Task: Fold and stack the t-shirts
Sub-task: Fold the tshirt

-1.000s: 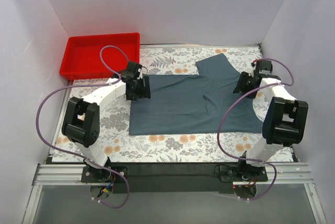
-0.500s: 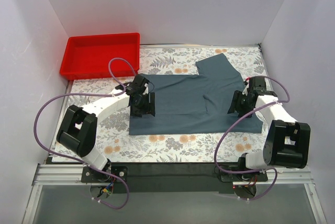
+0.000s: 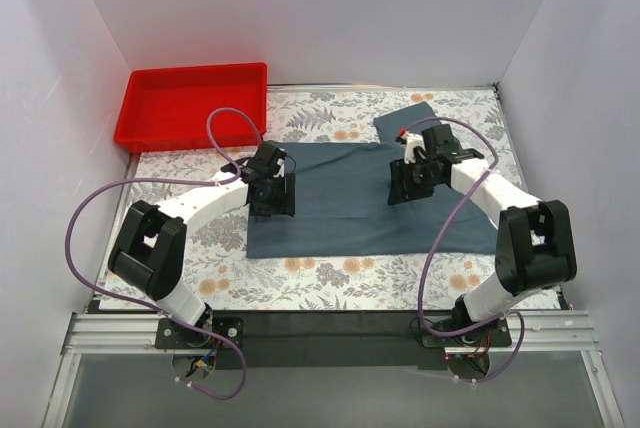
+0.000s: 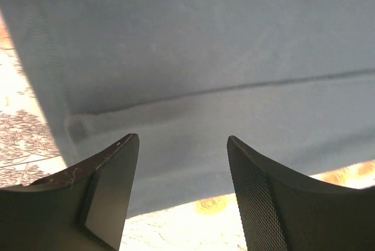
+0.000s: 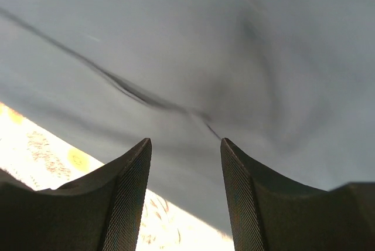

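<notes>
My left end effector point(image 4: 181, 145) and right end effector point(image 5: 184, 145) gape empty over the t-shirt point(image 3: 340, 210) (spread on floral worktop point(image 3: 330, 276)); white walls point(image 3: 320, 8) beyond.

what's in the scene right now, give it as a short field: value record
garment: one slate blue-grey t-shirt, spread flat, one sleeve pointing to the far side
surface: table with a floral cover
left arm: left pincer open, low over the shirt's left end, holding nothing
right arm: right pincer open, low over the shirt's right half by a crease, holding nothing
container: red tray at the far left corner, apart from the shirt
</notes>
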You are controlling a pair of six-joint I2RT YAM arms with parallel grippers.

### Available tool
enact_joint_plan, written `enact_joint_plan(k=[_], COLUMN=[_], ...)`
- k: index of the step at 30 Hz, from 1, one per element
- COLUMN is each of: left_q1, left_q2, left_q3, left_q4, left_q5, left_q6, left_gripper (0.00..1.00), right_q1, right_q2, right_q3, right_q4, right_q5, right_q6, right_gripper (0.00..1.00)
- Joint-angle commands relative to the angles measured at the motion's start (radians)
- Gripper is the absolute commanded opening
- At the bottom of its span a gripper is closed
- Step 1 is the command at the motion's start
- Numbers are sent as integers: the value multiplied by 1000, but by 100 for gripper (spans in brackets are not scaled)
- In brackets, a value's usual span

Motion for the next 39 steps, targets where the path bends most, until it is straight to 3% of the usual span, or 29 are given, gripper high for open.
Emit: enact_joint_plan(k=[1, 9, 27, 37, 39], left_q1=[39, 116, 165, 165, 165], left_q2=[-53, -35, 24, 14, 4], left_q3=[-34, -53, -86, -92, -91], left_q4=[44, 61, 115, 97, 92], left_q5=[-71, -62, 44, 29, 29], left_q6=[-7, 50, 172, 171, 171], left_gripper=[57, 58, 54, 27, 18], right_q1=[71, 148, 180, 192, 198], right_q2=[72, 238, 289, 301, 307], right_q3=[101, 210, 210, 218, 222], right_q4=[39, 39, 33, 31, 30], right_q5=[-109, -190, -232, -224, -220], right_q6=[-115, -178, -204, -208, -213], right_gripper=[49, 45, 45, 45, 45])
